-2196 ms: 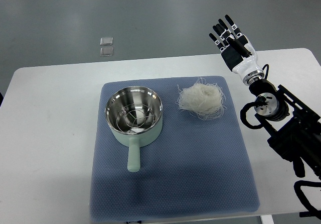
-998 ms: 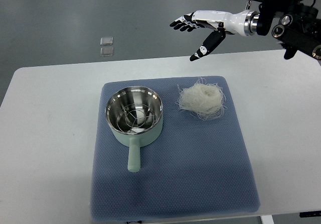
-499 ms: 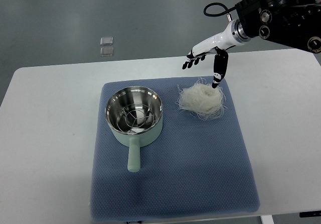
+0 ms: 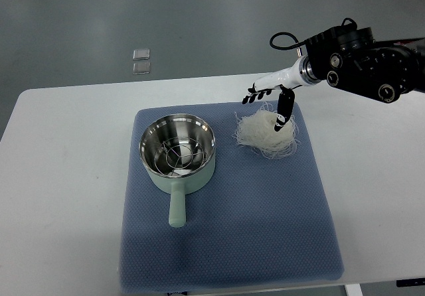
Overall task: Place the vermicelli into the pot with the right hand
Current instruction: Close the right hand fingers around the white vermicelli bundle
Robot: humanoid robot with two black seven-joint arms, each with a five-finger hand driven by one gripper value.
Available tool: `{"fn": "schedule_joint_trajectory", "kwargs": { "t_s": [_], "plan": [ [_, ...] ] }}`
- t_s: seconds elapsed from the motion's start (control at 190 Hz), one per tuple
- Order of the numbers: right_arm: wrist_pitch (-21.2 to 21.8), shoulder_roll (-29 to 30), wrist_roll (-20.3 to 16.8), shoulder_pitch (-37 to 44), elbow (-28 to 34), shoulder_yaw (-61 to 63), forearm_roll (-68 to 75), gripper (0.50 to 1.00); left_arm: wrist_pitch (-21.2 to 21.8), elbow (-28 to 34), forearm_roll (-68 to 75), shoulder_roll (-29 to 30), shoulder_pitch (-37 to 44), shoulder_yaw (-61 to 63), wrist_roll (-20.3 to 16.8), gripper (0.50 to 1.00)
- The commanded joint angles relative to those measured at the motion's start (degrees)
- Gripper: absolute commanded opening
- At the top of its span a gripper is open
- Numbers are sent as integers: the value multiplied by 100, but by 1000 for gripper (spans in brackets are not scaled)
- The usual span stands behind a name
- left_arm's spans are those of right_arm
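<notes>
The vermicelli point(image 4: 266, 131) lies as a loose white nest on the far right part of the blue mat point(image 4: 265, 229), with stray strands trailing out over the mat around it and nothing pressing on it from the sides. The right hand point(image 4: 268, 95) is over its far edge, fingers spread and holding nothing: the thumb points down onto the right side of the nest, at or just touching the strands, while the other fingers point(image 4: 251, 97) reach past the far left rim. That spread looks meant to straddle the heap so it can be gathered from both sides. The pot point(image 4: 177, 152) stands just left of the nest on the same mat, mouth up, with a wire rack inside and its pale green handle point(image 4: 176, 208) pointing toward the robot, away from the path between the two. The gap between nest and pot is bare mat, so a short carry to the left should meet nothing. The mat's near half is free, and the white table point(image 4: 60, 176) beyond it shows plenty of margin. The left arm is not in view.
</notes>
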Motion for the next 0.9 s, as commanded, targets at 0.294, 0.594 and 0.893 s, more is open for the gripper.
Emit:
{"fn": "schedule_joint_trajectory", "kwargs": {
  "t_s": [0.294, 0.594, 0.893],
  "plan": [
    [-307, 242, 31, -478, -358, -1, -47, 928, 4, -12, -4, 0, 0, -5, 1, 1000],
    [-632, 260, 57, -821, -410, -1, -56, 901, -5, -29, 4, 0, 0, 4, 1, 1000],
    [-905, 251, 57, -927, -419, -18, -65, 500, 4, -3, -4, 0, 0, 4, 1, 1000]
  ]
}}
